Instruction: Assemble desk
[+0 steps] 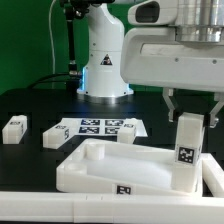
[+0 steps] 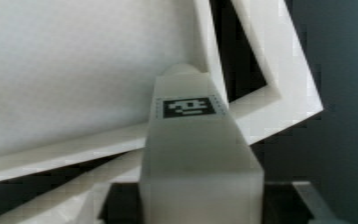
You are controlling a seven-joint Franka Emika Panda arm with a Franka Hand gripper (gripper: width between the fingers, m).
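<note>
A black worktop (image 1: 30,105) is seen in front of a green wall (image 1: 30,40). The white robot base (image 1: 105,60) is set at the back of it.

The desk's tabletop (image 1: 110,160) is laid flat near the front, with its rim turned up. An upright leg (image 1: 188,140) is stood on the tabletop's corner at the exterior view's right. A black-and-white tag is shown on the side of this leg.

The pincer (image 1: 190,108) is hung right over the top of the upright leg, and a dark finger is seen at each side. In the wrist view the upright leg (image 2: 197,150) is seen in the middle, with its far end at a corner of the tabletop (image 2: 69,90). The leg is squeezed by the pincer between its fingers.

An outer loose leg (image 1: 14,128) and an inner loose leg (image 1: 57,133) are laid on the worktop at the exterior view's left, apart from the tabletop. The marker board (image 1: 100,128) is laid just behind the tabletop. A long white bar (image 1: 60,208) is laid along the very front.
</note>
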